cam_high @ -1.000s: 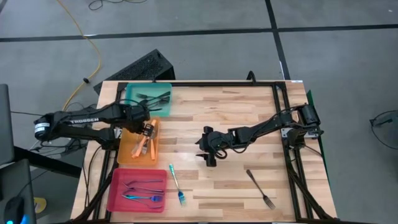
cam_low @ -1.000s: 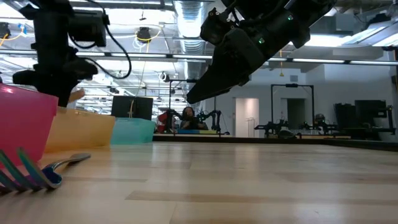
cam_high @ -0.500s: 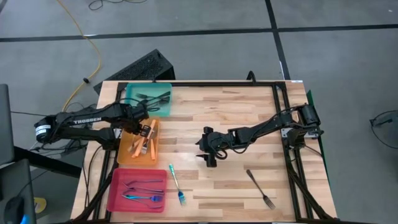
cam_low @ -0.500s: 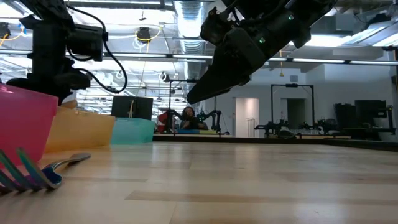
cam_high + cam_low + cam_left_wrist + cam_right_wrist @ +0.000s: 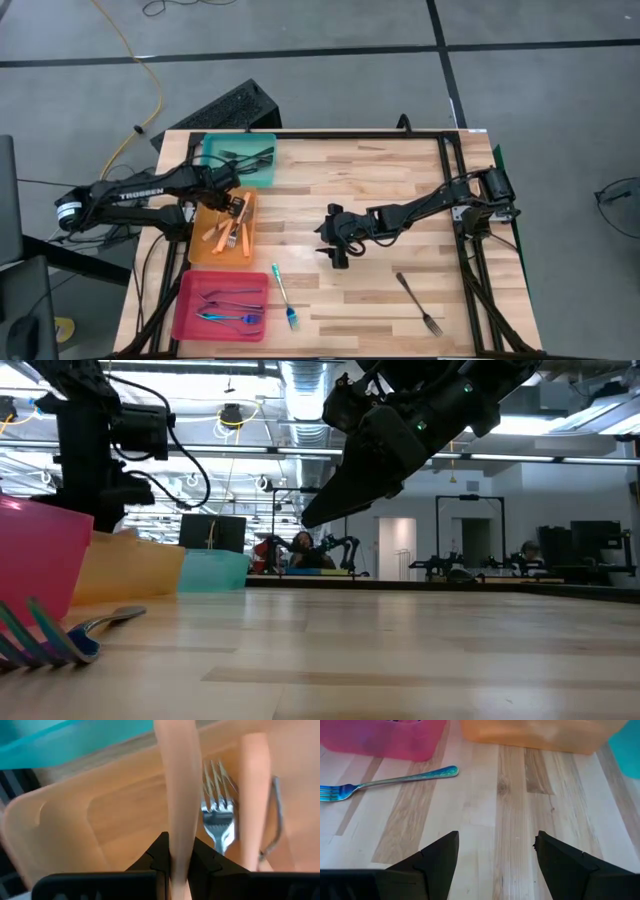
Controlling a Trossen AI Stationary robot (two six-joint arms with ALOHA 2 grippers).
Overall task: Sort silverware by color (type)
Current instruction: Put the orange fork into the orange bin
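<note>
Over orange tray (image 5: 200,240), left gripper (image 5: 238,208) gripping orange fork (image 5: 176,795)

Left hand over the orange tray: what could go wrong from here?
1. The left hand is shut on an orange-handled fork above the orange plastic tray; dropped from there, it may bounce or tangle with the forks already inside.
2. The blue-handled fork lies on the wooden table close beside the pink tray, so picking it up could nudge the tray.
</note>
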